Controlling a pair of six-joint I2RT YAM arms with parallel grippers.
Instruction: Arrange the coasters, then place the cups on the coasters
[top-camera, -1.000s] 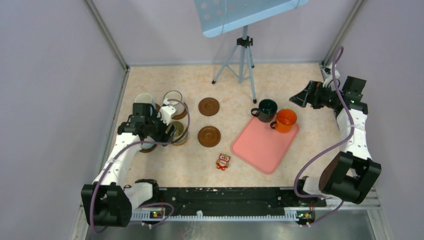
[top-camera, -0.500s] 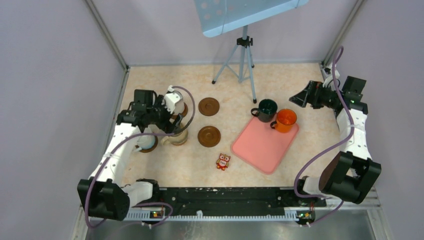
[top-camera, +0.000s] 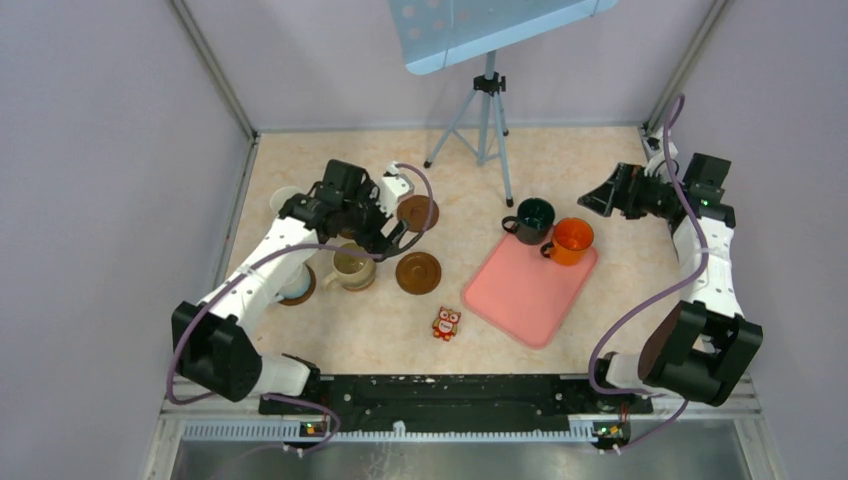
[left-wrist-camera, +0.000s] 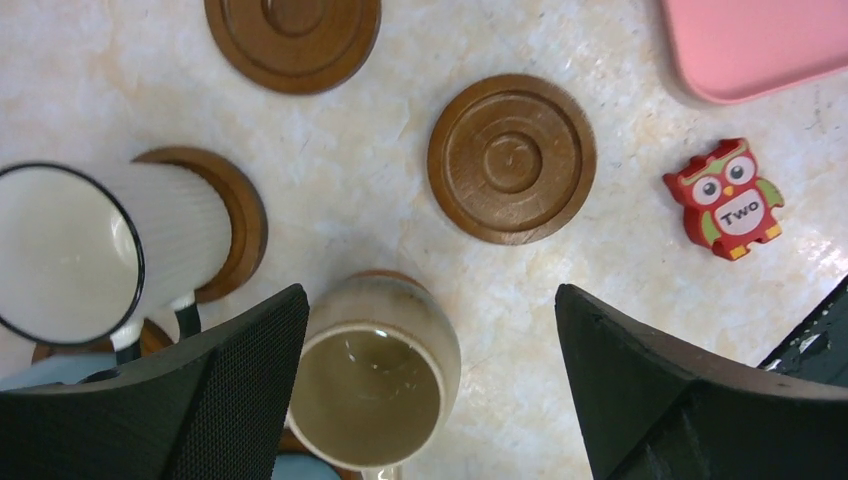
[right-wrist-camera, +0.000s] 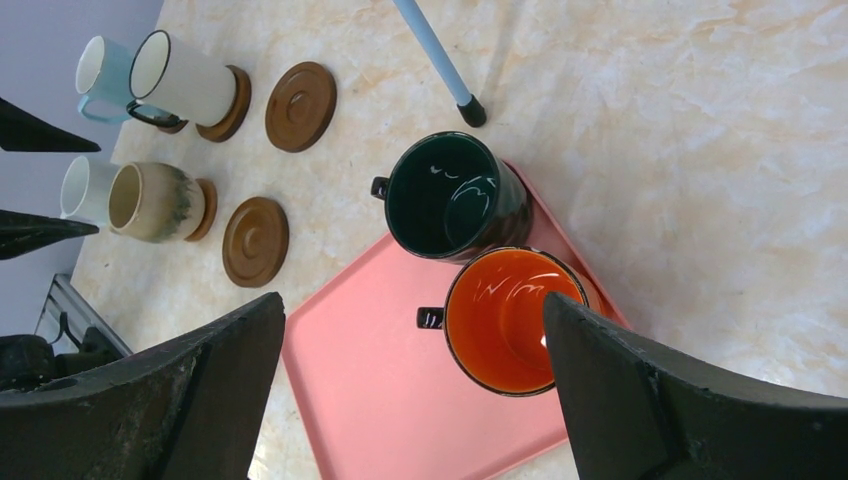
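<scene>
My left gripper (top-camera: 385, 232) hangs open above and to the right of the beige cup (left-wrist-camera: 375, 385), touching nothing (left-wrist-camera: 430, 300). That cup sits on a coaster, and so does the white black-rimmed cup (left-wrist-camera: 90, 250) on its coaster (left-wrist-camera: 240, 215). Two bare brown coasters lie to the right of them, one nearer (left-wrist-camera: 512, 158) and one farther (left-wrist-camera: 292, 35). A light blue cup (right-wrist-camera: 100, 65) and a white cup (right-wrist-camera: 85, 190) stand at the far left. The dark green cup (right-wrist-camera: 455, 195) and the orange cup (right-wrist-camera: 505, 320) stand at the pink tray's far end. My right gripper (top-camera: 590, 200) is open and empty above them (right-wrist-camera: 412, 300).
The pink tray (top-camera: 520, 295) lies right of centre. A small red owl figure (top-camera: 446, 323) sits in front of the bare coasters. A tripod (top-camera: 485, 110) stands at the back, one foot close to the green cup. Walls close in the table on three sides.
My left arm swung right and back, up and away from the beige cup toward the bare coasters, and its jaws opened wider. The right arm stayed still.
</scene>
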